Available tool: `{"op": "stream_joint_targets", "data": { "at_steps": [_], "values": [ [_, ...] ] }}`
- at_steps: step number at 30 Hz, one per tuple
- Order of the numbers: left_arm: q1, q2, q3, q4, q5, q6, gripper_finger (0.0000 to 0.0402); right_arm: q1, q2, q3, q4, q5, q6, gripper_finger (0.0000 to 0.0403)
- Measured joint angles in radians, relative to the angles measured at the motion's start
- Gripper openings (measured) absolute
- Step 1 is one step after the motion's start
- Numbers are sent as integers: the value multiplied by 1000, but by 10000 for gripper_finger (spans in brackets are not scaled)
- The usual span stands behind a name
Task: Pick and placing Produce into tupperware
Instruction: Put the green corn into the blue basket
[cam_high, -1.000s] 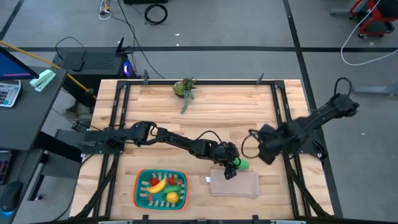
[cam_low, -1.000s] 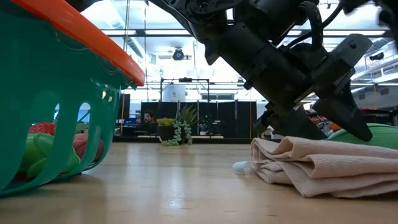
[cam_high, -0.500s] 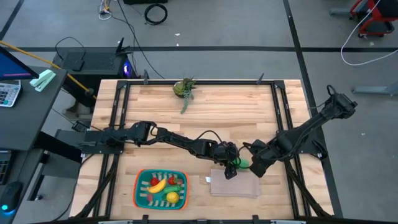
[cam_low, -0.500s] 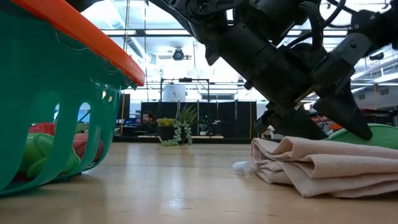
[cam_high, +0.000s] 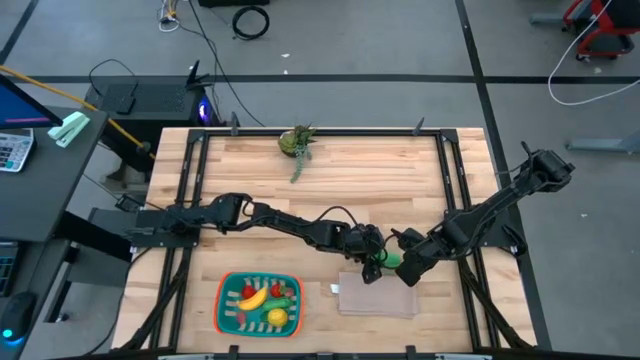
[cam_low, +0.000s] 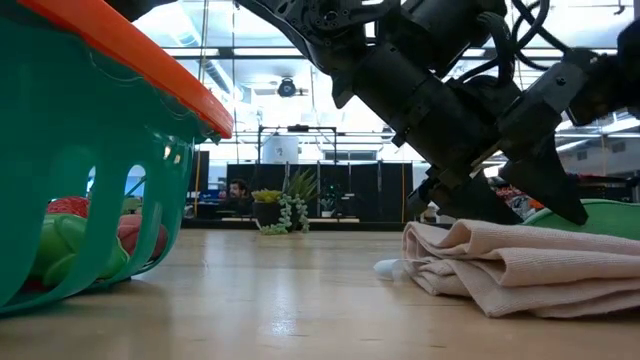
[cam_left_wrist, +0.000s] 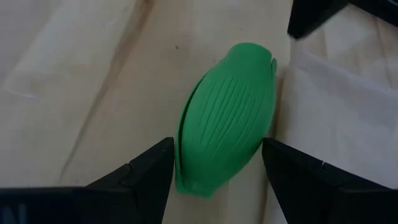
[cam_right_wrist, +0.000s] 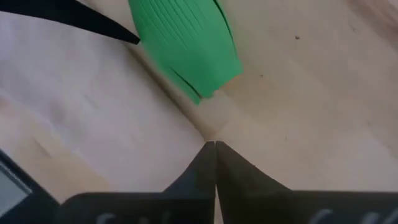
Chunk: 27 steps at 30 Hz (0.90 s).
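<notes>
A green ribbed produce piece (cam_high: 388, 262) (cam_left_wrist: 227, 140) (cam_right_wrist: 183, 43) lies on the table on its side, against the far edge of a folded beige cloth (cam_high: 378, 298). My left gripper (cam_high: 372, 268) (cam_left_wrist: 217, 146) is open, with one finger on each long side of the piece. My right gripper (cam_high: 405, 270) (cam_right_wrist: 215, 144) is shut, its tips pointing down at the cloth's edge just right of the piece. The teal tupperware (cam_high: 222, 300) with its orange rim (cam_low: 130, 50) sits near the front left and holds a banana (cam_high: 252, 297) and other pieces. My left gripper has its fingers (cam_left_wrist: 155, 171) close beside the green piece's two long sides, coming down at a slant from the table's left. I cannot tell whether they touch it. My right gripper has its shut tips by the cloth's edge (cam_right_wrist: 186, 124). I cannot tell whether they touch it.
A small potted plant (cam_high: 297, 143) with a dangling stem stands at the far edge. Black frame rails (cam_high: 190, 190) run along the table's sides. The two grippers are close together over the cloth. Bare wood lies between the plant and the arms.
My right gripper has swung down and toward the table's left and near edge, ending next to the green piece at the cloth's edge. The green piece and the cloth have stayed where they were.
</notes>
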Motion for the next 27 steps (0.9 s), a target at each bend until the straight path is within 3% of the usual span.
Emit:
{"op": "stream_joint_targets", "data": {
  "at_steps": [9,27],
  "values": [
    [5,0,0,0,0,-5,250,0,0,-106,103,157,100,3],
    [5,-1,0,41,0,1,254,-22,0,-112,191,230,120,2]
  ]
}}
